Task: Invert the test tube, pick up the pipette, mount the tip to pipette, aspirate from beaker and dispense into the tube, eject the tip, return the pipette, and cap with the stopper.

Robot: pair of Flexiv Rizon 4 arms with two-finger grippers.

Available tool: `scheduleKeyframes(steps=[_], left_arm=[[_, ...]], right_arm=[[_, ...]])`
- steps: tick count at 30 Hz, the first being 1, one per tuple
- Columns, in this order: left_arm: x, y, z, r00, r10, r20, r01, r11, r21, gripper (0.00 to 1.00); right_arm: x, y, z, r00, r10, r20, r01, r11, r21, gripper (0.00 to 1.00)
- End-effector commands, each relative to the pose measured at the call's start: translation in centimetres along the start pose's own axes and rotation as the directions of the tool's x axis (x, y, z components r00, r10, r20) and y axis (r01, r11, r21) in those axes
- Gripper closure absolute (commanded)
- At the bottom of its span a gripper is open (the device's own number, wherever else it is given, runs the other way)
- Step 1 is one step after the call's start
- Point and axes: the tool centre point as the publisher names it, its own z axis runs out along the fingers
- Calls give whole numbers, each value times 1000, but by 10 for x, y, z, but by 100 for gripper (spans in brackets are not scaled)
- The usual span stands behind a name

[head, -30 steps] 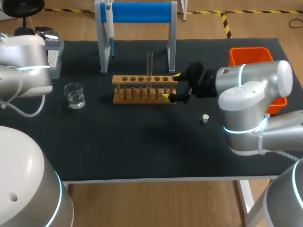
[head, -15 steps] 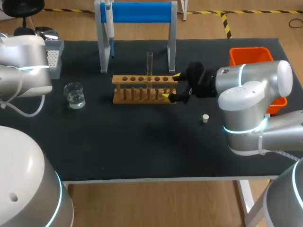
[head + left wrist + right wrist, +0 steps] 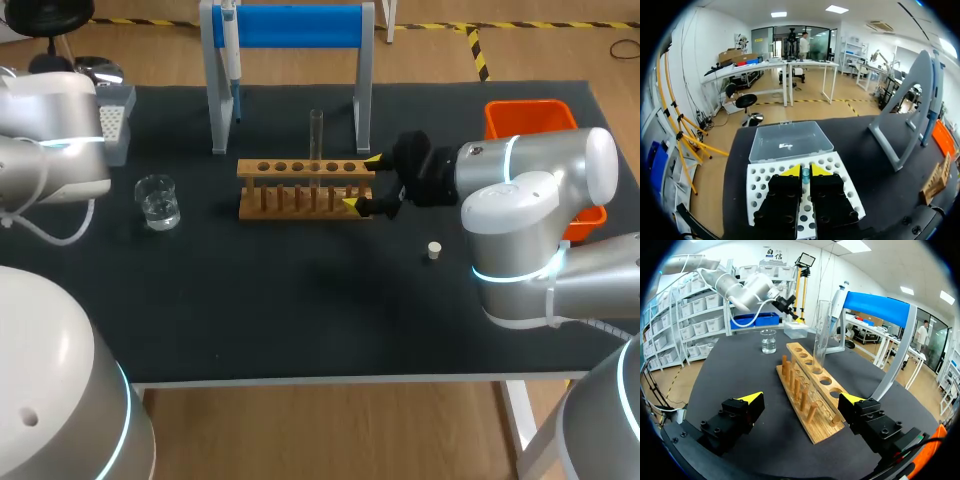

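Our right claw (image 3: 361,182) gapes wide astride the three-o'clock end of the rack (image 3: 289,167) holding the upright test tube (image 3: 316,135), while our left claw (image 3: 805,170) hangs pinched narrow over the tip box (image 3: 762,185).

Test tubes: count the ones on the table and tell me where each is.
1. The test tube stands upright in a hole of the wooden rack, near its middle. No other shows in any view.
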Motion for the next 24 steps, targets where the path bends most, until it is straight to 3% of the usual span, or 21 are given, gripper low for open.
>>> scheduleKeyframes(steps=[1,24], left_arm=[[1,-3,-7,1000,2,4,-2,1000,10,100],[5,-29,-45,999,30,43,-34,996,78,100]], right_arm=[[0,-1,0,1000,0,-1,0,1000,-1,0],[0,-1,0,1000,0,-1,0,1000,-1,0]])
